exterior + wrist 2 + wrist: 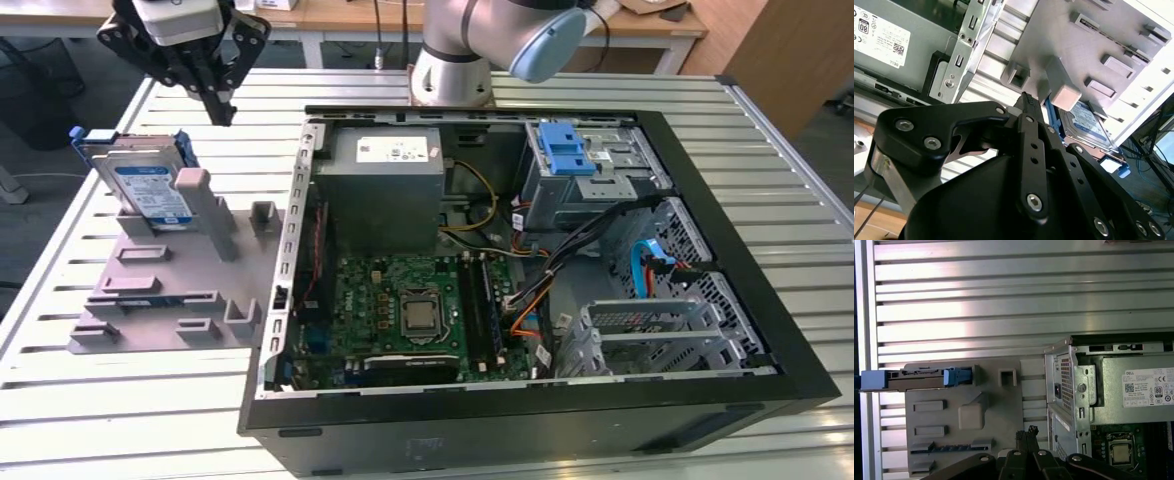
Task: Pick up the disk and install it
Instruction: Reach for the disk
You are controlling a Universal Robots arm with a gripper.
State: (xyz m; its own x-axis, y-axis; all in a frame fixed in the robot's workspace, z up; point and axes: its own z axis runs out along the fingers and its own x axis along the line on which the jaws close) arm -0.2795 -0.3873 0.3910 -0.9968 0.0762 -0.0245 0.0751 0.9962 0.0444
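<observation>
While the disk (144, 188) stands on edge in its grey holder (200, 275), below the pincer (222, 112) and apart from it, nothing's done yet: the pincer is pressed together, empty, so both pickup and install remain.

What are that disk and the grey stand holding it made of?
The disk looks like silvery metal, slightly shiny, with a glossy printed label and blue plastic edging. The stand is probably matte grey plastic: uniform dull colour, blocky moulded shapes.
</observation>
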